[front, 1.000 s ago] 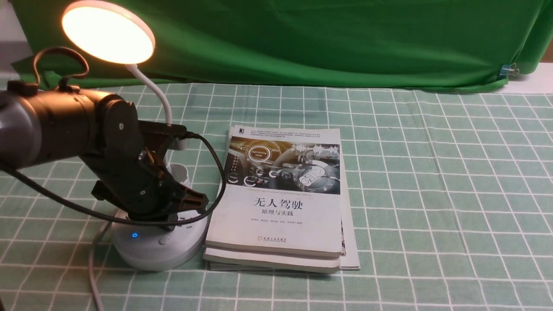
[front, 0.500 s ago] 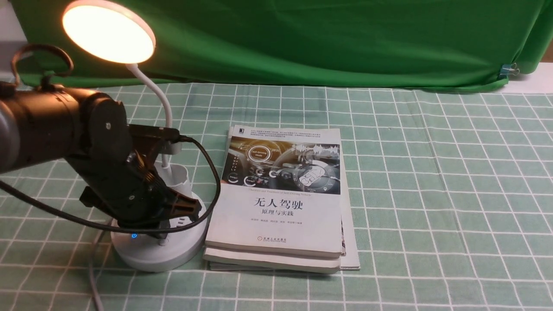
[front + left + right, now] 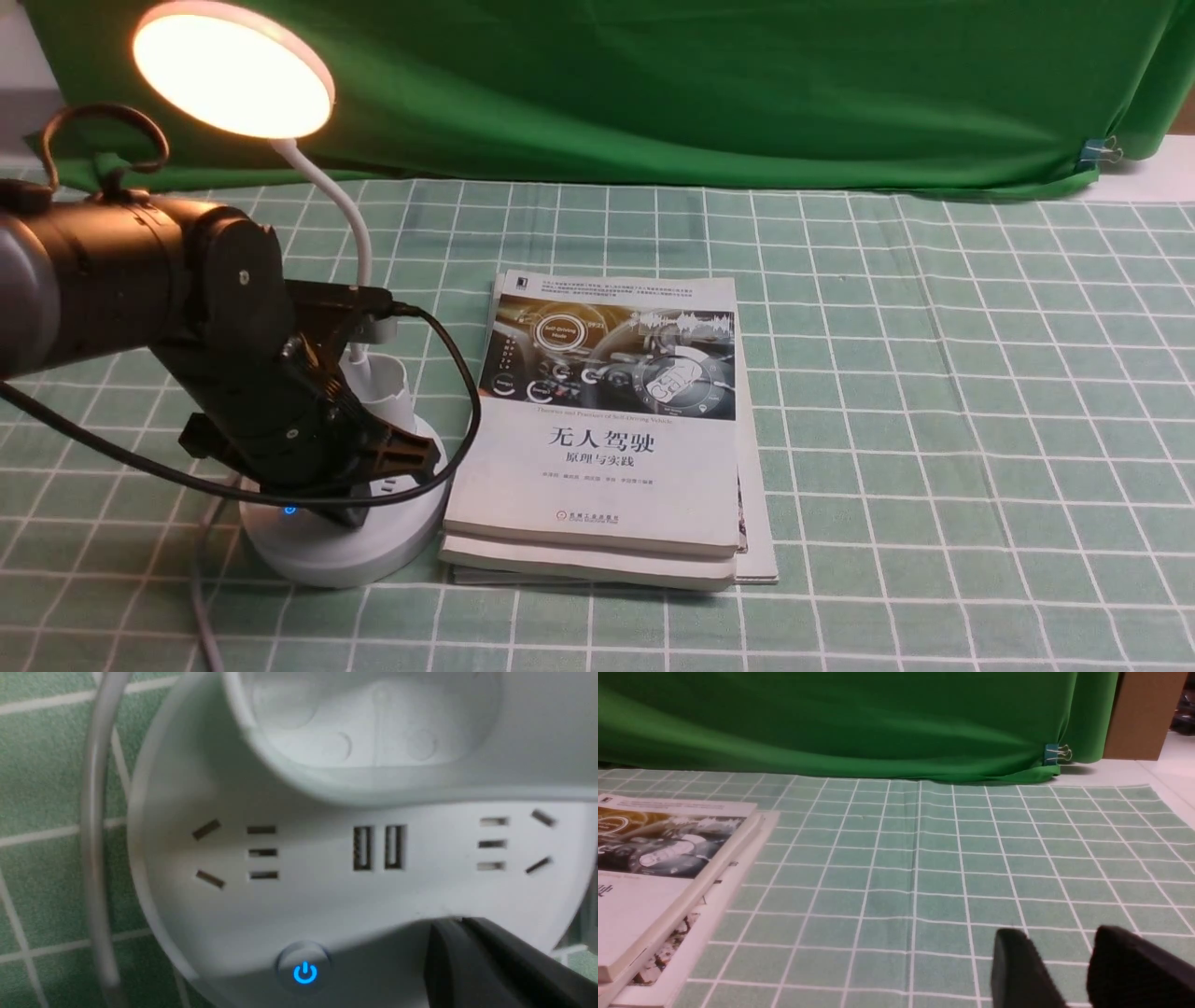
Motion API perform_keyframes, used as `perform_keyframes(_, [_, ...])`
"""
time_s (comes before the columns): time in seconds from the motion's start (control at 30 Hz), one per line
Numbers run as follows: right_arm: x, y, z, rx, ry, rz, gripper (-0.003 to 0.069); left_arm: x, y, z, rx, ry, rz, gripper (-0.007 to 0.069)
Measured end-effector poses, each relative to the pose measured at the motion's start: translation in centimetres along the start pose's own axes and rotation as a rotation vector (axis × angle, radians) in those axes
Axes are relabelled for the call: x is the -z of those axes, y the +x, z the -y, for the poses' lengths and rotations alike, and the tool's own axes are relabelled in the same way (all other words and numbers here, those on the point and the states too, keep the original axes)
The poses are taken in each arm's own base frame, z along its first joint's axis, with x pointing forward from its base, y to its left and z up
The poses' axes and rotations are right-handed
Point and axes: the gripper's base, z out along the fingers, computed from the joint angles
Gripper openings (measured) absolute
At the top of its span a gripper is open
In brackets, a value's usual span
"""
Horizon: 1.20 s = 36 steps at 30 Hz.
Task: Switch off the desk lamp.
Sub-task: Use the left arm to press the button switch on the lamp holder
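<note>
Left pincer (image 3: 353, 515) closed, above desk lamp (image 3: 373, 551) — book stack (image 3: 607, 448) beside (right pincer (image 3: 1059, 935) agape, empty).

Green checked tablecloth (image 3: 934, 373), desk lamp (image 3: 373, 543) at left, stacked books (image 3: 607, 457) just beside

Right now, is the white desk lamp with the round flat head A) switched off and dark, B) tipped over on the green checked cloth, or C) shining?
C: the white desk lamp glows warm yellow from its round flat head and stands upright on its base.
</note>
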Motion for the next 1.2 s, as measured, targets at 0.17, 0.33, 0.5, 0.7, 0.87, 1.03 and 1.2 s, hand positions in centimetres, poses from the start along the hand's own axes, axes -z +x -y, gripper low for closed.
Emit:
perform_keyframes(0.17, [0.0, 0.0, 0.0, 0.000, 0.000, 0.000, 0.0242, -0.8, -0.1, 0.0, 0.004, 0.003, -0.040, 0.0003])
perform_keyframes(0.33, [0.0, 0.0, 0.0, 0.000, 0.000, 0.000, 0.0242, -0.6, -0.2, 0.0, 0.003, 0.004, -0.036, 0.0003])
perform_keyframes(0.5, [0.0, 0.0, 0.0, 0.000, 0.000, 0.000, 0.0242, 0.4, 0.0, 0.1, 0.001, 0.004, -0.004, 0.0003])
perform_keyframes(0.7, [0.0, 0.0, 0.0, 0.000, 0.000, 0.000, 0.0242, 1.6, 0.2, 0.2, -0.003, 0.005, 0.030, 0.0003])
perform_keyframes(0.87, [0.0, 0.0, 0.0, 0.000, 0.000, 0.000, 0.0242, 1.0, 0.1, 0.1, -0.002, 0.004, 0.016, 0.0003])
perform_keyframes(1.03, [0.0, 0.0, 0.0, 0.000, 0.000, 0.000, 0.0242, -0.3, 0.0, 0.0, 0.002, 0.003, -0.018, 0.0003])
perform_keyframes(1.2, [0.0, 0.0, 0.0, 0.000, 0.000, 0.000, 0.0242, -0.6, -0.2, 0.0, 0.002, 0.002, -0.029, 0.0003])
